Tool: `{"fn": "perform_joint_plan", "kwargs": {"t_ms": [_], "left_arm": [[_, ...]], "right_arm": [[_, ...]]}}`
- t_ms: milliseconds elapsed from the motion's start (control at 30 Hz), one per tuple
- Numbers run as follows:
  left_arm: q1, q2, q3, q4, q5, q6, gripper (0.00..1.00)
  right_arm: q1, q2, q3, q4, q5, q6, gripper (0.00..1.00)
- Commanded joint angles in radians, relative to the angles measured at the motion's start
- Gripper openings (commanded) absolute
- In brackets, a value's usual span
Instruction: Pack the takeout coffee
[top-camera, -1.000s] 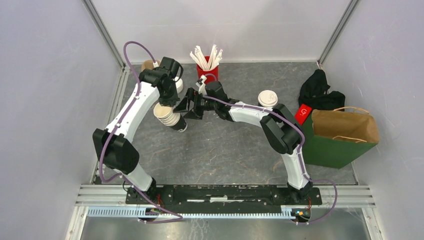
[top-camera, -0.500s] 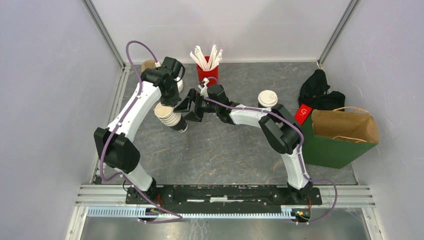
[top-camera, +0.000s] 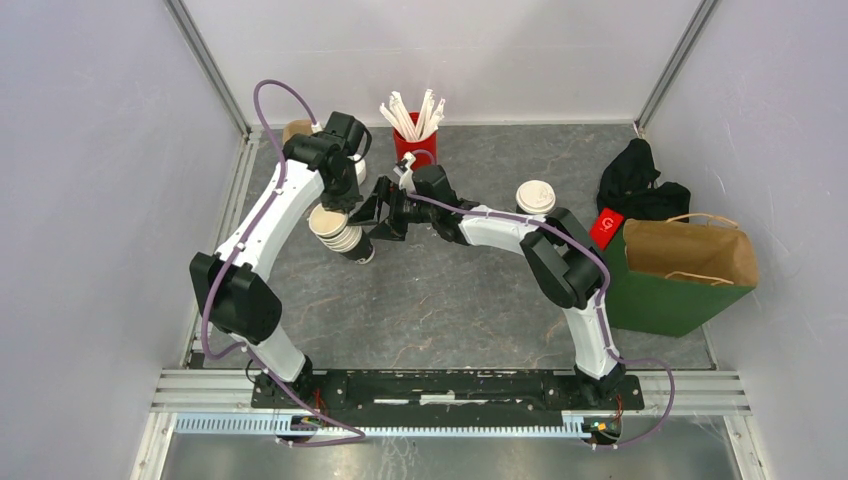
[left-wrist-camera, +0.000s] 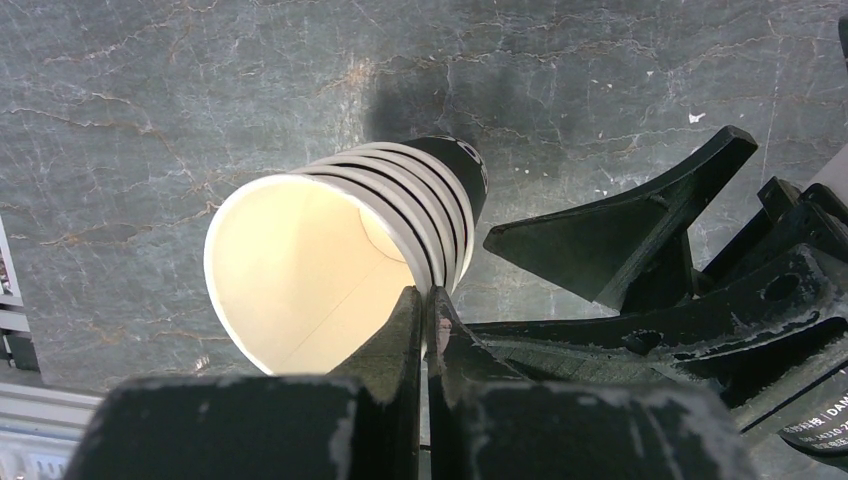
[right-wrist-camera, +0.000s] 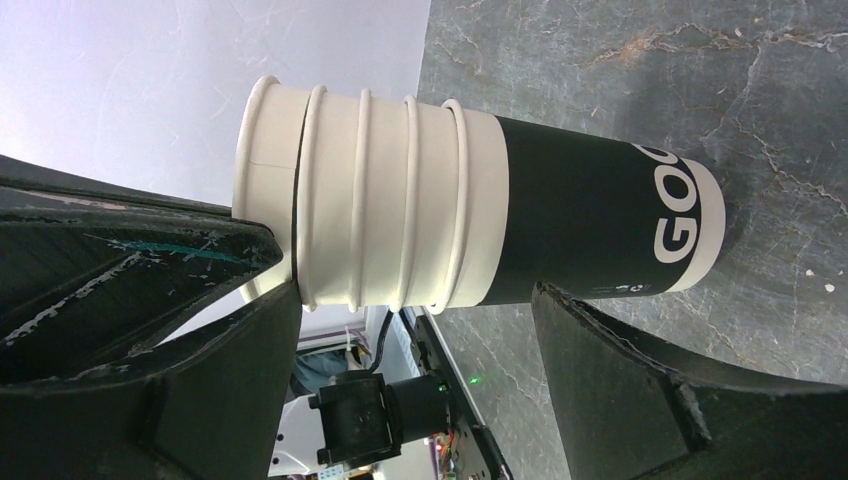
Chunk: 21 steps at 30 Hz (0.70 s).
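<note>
One takeout coffee (top-camera: 536, 197), a black cup with a white sip lid, stands upright at the back right of the table, away from both grippers. My left gripper (top-camera: 333, 207) (left-wrist-camera: 425, 300) is shut on the rim of a tilted stack of lidless cups (top-camera: 340, 236) (left-wrist-camera: 340, 250) with cream insides. My right gripper (top-camera: 374, 214) (right-wrist-camera: 412, 300) is open right beside that stack (right-wrist-camera: 450, 225), its fingertips (right-wrist-camera: 560, 310) just short of the cups' side and nothing between them.
A red holder with white straws (top-camera: 413, 145) stands at the back. A white round thing (top-camera: 358, 171) is partly hidden behind my left wrist. A green and brown paper bag (top-camera: 690, 268) stands open at the right, beside a black cloth (top-camera: 640, 183).
My right gripper has stayed in place, close to the cup stack. The left gripper and the stack have barely moved.
</note>
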Motion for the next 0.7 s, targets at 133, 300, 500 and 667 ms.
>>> {"fn": "perform_joint_plan", "kwargs": {"t_ms": [133, 300, 500, 667], "left_arm": [[-0.016, -0.026, 0.059, 0.000, -0.023, -0.032, 0.02], [-0.027, -0.023, 0.039, 0.006, -0.027, -0.037, 0.02], [-0.058, -0.002, 0.030, 0.013, -0.071, -0.040, 0.02], [-0.116, 0.017, 0.046, -0.010, -0.174, -0.069, 0.02]], "right_arm": [[0.004, -0.009, -0.009, -0.055, 0.026, -0.009, 0.92], [-0.008, -0.038, 0.014, -0.040, -0.041, -0.001, 0.97], [-0.068, -0.177, -0.029, -0.150, -0.064, -0.135, 0.98], [-0.165, -0.312, -0.046, -0.432, -0.007, -0.409, 0.98]]}}
